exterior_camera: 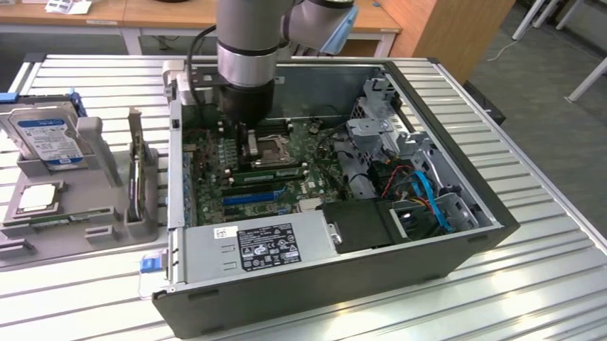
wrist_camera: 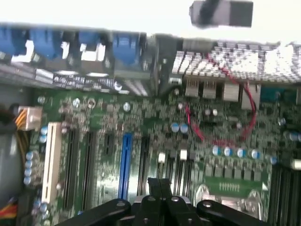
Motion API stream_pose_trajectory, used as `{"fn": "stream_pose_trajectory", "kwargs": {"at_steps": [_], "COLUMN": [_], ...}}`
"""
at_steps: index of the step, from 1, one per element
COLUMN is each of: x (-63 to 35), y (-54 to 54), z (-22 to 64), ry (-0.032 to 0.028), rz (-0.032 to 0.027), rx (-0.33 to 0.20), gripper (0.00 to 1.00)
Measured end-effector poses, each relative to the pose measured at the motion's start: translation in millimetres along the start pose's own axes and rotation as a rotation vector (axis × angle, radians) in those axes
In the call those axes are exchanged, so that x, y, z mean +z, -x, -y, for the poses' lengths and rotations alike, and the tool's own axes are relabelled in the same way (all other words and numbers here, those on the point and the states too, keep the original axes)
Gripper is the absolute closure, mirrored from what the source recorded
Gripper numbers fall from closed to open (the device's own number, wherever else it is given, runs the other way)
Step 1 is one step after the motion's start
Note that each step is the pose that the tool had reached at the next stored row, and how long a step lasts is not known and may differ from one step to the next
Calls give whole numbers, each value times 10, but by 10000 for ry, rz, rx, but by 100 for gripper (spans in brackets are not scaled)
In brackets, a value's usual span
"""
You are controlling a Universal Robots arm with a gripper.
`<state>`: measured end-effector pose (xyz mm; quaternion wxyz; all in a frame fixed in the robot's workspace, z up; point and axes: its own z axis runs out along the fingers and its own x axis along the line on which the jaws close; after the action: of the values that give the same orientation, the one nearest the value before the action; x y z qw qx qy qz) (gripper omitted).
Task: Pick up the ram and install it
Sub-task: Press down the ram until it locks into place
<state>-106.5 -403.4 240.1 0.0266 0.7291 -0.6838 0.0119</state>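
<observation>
In the exterior view my gripper (exterior_camera: 249,144) hangs inside the open computer case (exterior_camera: 455,245), low over the motherboard (exterior_camera: 213,160) and just beside the CPU socket (exterior_camera: 273,147). The wrist view has the black fingertips (wrist_camera: 155,184) pressed together, shut with nothing between them, above the green motherboard (wrist_camera: 141,117) and its expansion slots. A long narrow green stick that looks like the ram (exterior_camera: 43,222) lies in the grey fixture tray (exterior_camera: 57,245), outside the case on the exterior view's left, well apart from my gripper.
On the tray stand a silver hard drive with a blue label (exterior_camera: 45,136), an upright expansion card (exterior_camera: 138,174) and a square chip (exterior_camera: 38,197). A green strip (exterior_camera: 270,171) sits by the socket. The power supply (exterior_camera: 261,245) and drive cage with cables (exterior_camera: 417,192) crowd the case.
</observation>
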Motion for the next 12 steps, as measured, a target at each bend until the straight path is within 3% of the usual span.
{"fn": "stream_pose_trajectory", "kwargs": {"at_steps": [9, 12], "x": [-108, -231], "y": [-32, -41], "z": [369, 399], "ry": [150, 199], "rz": [67, 73], "rx": [-10, -15], "gripper": [89, 89]}}
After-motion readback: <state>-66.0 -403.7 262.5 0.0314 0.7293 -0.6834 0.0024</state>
